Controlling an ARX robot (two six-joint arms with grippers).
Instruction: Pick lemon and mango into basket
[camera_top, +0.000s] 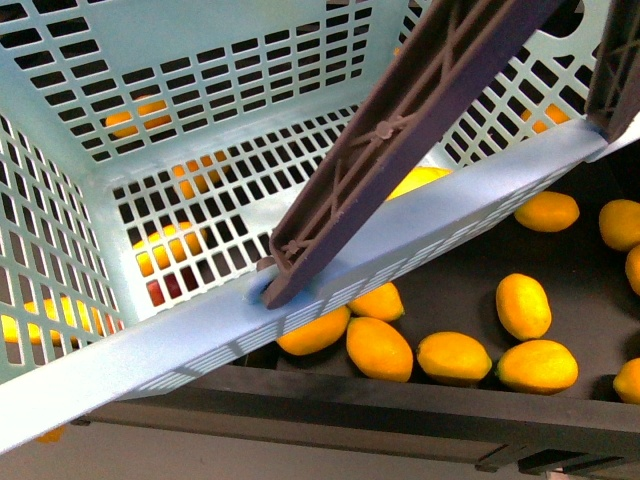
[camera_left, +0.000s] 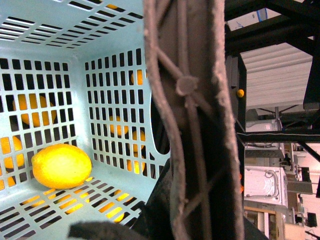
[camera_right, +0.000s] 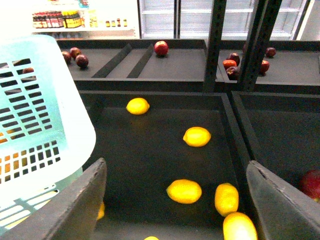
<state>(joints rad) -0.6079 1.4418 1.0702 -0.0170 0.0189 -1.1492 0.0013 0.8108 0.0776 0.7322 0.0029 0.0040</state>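
- One basket (camera_top: 480, 200), pale blue with slotted walls, fills most of the front view. It sits over the fruit bin.
- Black bin (camera_right: 150, 150) runs beneath it, with loose yellow fruit (camera_top: 453, 357) scattered across its floor.
- Brown basket handle (camera_top: 400, 135) crosses the basket diagonally. In the left wrist view it blocks half the picture at close range.
- Right gripper (camera_right: 175, 167): jaws spread wide with nothing between them, hanging over the bin fruit.
- Left gripper: fingers aren't clearly visible behind the handle. I can't tell if it's clamped on anything.
- Lemon (camera_left: 61, 166): one lies on the basket floor near a corner, so I'd call that half done.
- Mango: no view shows a deeper-golden fruit inside the basket. I can't pick it out from the yellow ovals in the bin either. My read is that this half is left to do.
- Views: only the left wrist view shows the lemon in the basket clearly. In the front view the rim and handle cover most of that area.
- Only the right wrist view shows the spread jaws, plus red fruit (camera_right: 161, 48) on the shelf behind the bin.
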